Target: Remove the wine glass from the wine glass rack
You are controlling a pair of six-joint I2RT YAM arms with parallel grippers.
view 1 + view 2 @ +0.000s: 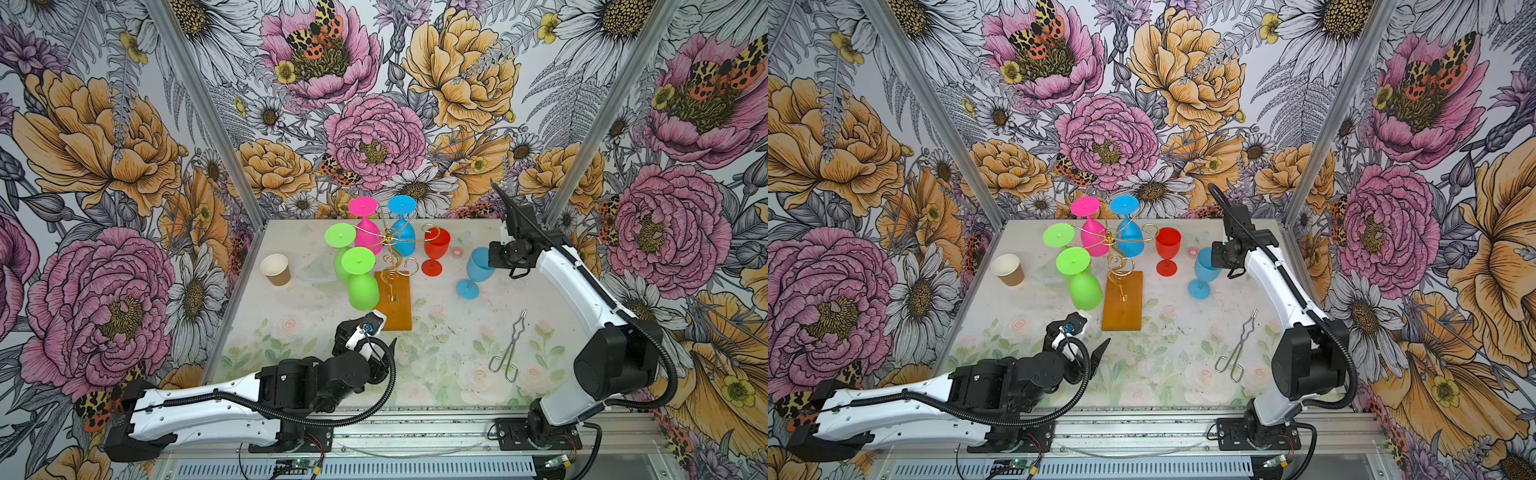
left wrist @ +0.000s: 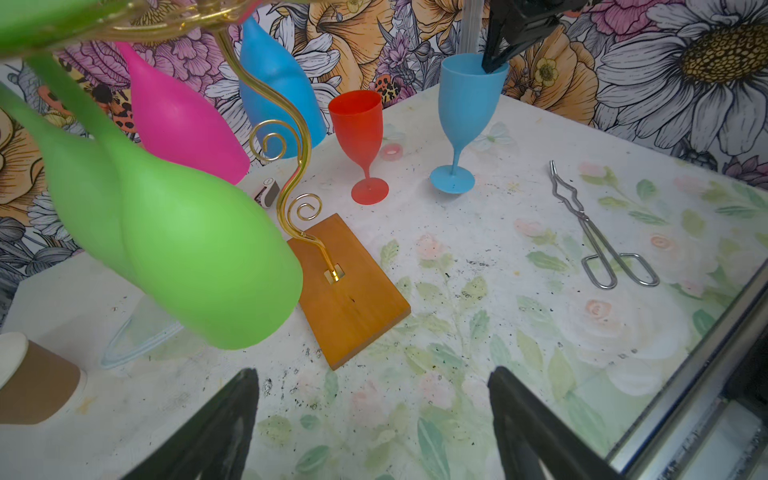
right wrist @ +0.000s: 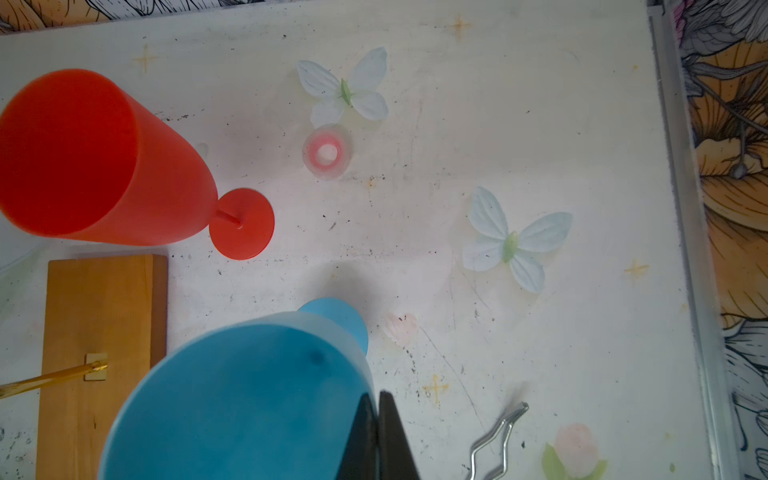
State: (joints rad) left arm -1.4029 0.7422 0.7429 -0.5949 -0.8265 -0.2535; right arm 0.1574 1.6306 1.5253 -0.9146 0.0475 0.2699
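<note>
The wine glass rack (image 1: 392,301) is gold wire on an orange-brown wooden base (image 2: 353,299), mid-table in both top views. Upside down on its arms hang two green glasses (image 1: 362,286), a pink one (image 1: 365,232) and a blue one (image 1: 403,232). A second blue wine glass (image 1: 478,268) is held upright right of the rack, foot just off the table. My right gripper (image 3: 377,399) is shut on its rim (image 2: 473,62), one finger inside the bowl. My left gripper (image 2: 374,415) is open and empty, well above the table just in front of the base, below the nearest green glass (image 2: 187,257).
A red wine glass (image 1: 435,249) stands upright between the rack and the held glass. A paper cup (image 1: 276,268) and a clear dish (image 1: 318,272) sit left of the rack. Metal tongs (image 1: 509,349) lie at the front right, and a small pink ring (image 1: 457,251) lies behind.
</note>
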